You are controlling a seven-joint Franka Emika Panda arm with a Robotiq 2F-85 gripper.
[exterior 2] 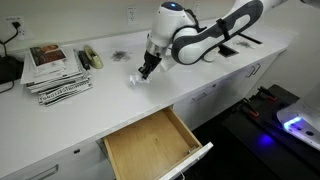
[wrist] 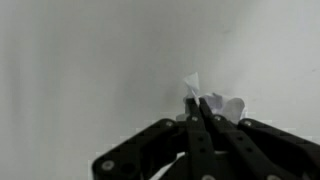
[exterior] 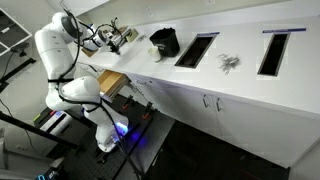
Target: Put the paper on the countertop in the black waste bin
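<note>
I've got the gripper (wrist: 197, 104) jaws pinching the paper (wrist: 228, 106) at the countertop (exterior 2: 100, 110), well short of the black waste bin (exterior: 164, 41), so next I'd lift and carry it over the bin.

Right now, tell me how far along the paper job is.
Done: the pincer is at the paper and, in the wrist view, looks shut on it. In hand: the paper is low over the countertop; whether it is lifted I cannot tell. Left: carrying it to the black waste bin and dropping it in.
</note>
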